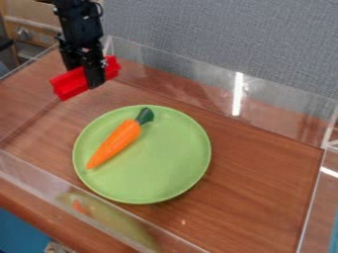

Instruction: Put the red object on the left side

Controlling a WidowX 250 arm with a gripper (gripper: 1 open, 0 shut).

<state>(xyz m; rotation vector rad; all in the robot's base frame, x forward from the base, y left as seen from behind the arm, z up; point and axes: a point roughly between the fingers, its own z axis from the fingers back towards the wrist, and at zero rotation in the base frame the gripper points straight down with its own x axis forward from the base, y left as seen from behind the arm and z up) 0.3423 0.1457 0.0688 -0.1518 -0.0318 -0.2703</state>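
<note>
The red object (71,81), a bright red elongated block, hangs tilted just above the wooden table (258,138) at the left, past the plate's upper left rim. My black gripper (90,71) points straight down and is shut on the block's right half. The block's left end sticks out free toward the left wall. An orange carrot (115,140) with a green top lies on the green plate (179,163) in the middle, below and to the right of the gripper.
Clear plastic walls (278,91) ring the table on all sides, with the left wall close to the block. Cardboard boxes (34,25) stand behind the left wall.
</note>
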